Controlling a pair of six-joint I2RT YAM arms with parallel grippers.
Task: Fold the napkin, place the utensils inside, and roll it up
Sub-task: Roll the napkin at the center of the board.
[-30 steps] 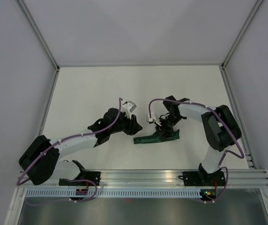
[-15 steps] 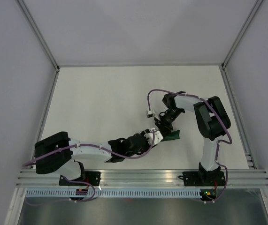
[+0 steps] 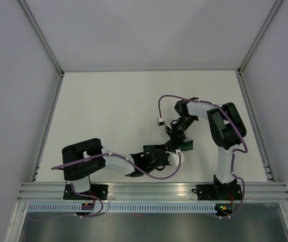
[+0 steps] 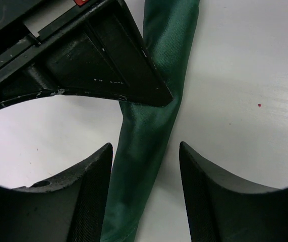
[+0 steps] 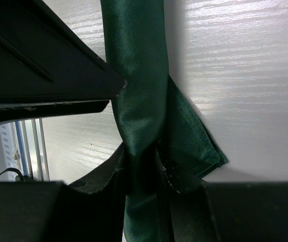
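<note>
The napkin point(image 3: 186, 146) lies on the white table as a narrow dark green roll. In the left wrist view the napkin roll point(image 4: 149, 126) runs from the top down between my left gripper's fingers point(image 4: 85, 194). My left gripper point(image 4: 145, 146) is open and straddles the roll with gaps on both sides. My right gripper point(image 5: 144, 156) is shut on the napkin point(image 5: 136, 65), pinching the roll where a hemmed corner point(image 5: 199, 146) fans out. From above, the left gripper point(image 3: 173, 155) sits just near-side of the right gripper point(image 3: 175, 135). The utensils are hidden.
An aluminium rail point(image 3: 154, 191) runs along the near table edge, with both arm bases on it. Grey walls point(image 3: 12, 101) enclose the white table point(image 3: 108, 101) on three sides. Purple cables point(image 3: 160, 108) loop off both arms.
My left arm has swung from the left of the roll round to its near side, and its jaws have opened wider over the roll's middle. My right gripper has kept its hold.
</note>
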